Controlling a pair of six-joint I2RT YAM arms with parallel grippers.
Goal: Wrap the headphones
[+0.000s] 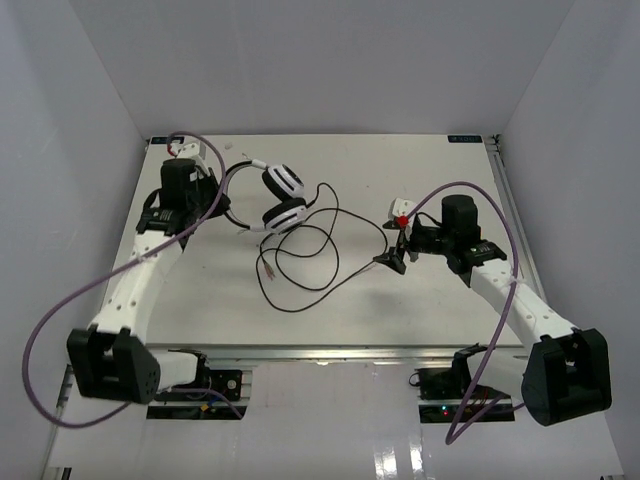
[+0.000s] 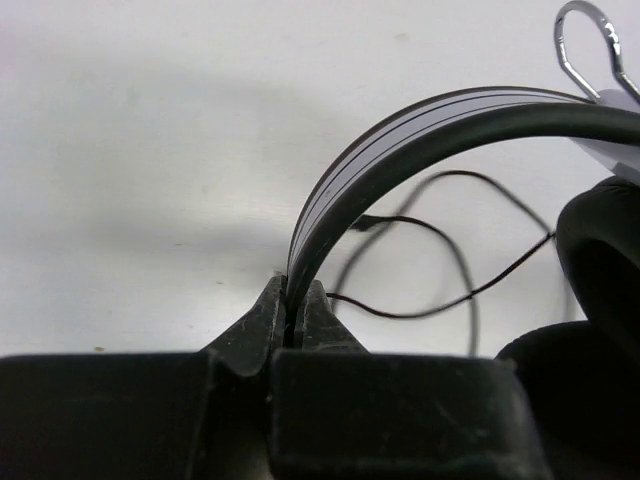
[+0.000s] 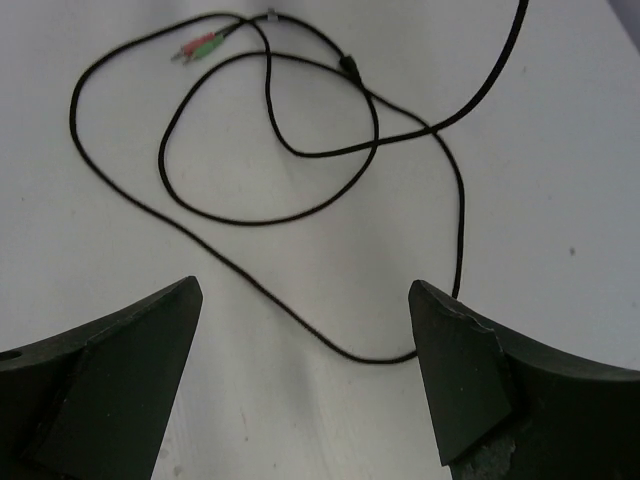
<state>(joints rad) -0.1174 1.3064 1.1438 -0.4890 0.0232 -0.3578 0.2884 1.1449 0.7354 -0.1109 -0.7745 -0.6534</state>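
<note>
The white headphones (image 1: 283, 198) with black ear pads lie at the back left of the table. My left gripper (image 1: 220, 198) is shut on their headband (image 2: 400, 140), which curves up from between my fingertips in the left wrist view (image 2: 292, 300); a black ear pad (image 2: 600, 250) is at the right. The thin black cable (image 1: 345, 214) lies in loose loops across the middle of the table. Its red and green plugs (image 3: 200, 45) lie on the table. My right gripper (image 1: 392, 258) is open and empty well above the cable's right-hand loop (image 3: 300, 315), seen between my fingers in the right wrist view (image 3: 305, 300).
Thick purple arm cables (image 1: 60, 310) hang off both arms, one arching over the right arm (image 1: 470, 190). White walls close in the table (image 1: 420, 310) at the left, back and right. A metal rail (image 1: 350, 352) runs along the near edge.
</note>
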